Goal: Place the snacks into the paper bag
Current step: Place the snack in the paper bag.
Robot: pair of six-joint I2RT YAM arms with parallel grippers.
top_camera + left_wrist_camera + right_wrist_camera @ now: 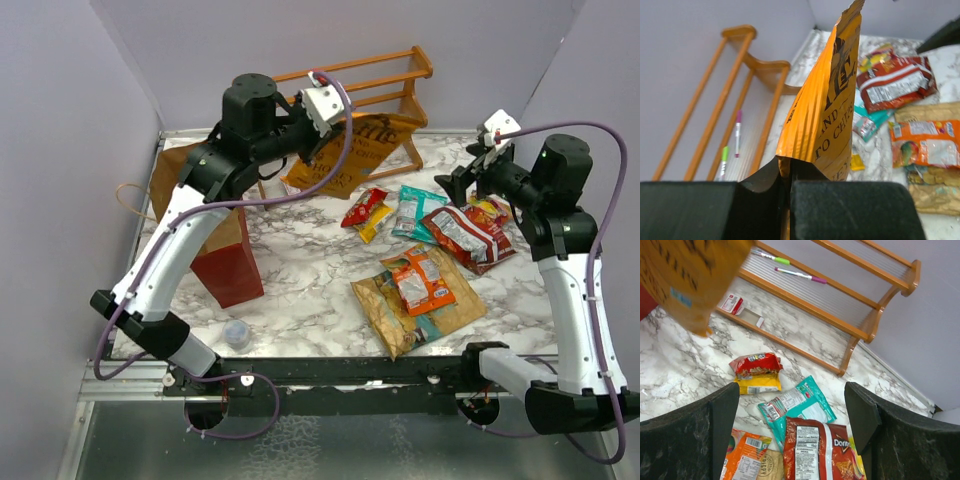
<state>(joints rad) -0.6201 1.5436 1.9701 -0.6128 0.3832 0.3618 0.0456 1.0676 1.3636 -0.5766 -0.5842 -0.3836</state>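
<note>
Marble-topped bench (300, 290) against grey walls, with a wooden rack (385, 75) at the rear. Left end effector (790, 200) is pressed together on one edge of a gold-orange chip bag (830, 115) and holds it aloft near the rack, just beyond the upright paper bag (232, 268) at bench left, so judged in carriage toward that bag's open mouth. Right end effector (792, 400) is spread wide and holds nothing, poised above the loose snacks (430, 270) – red, teal and orange packets and a second gold bag, lying flat, not yet bagged.

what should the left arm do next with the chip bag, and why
Probably swing it left, over the open paper bag: the left gripper is shut on the chip bag, which hangs by the rack, off to the paper bag's right.
</note>
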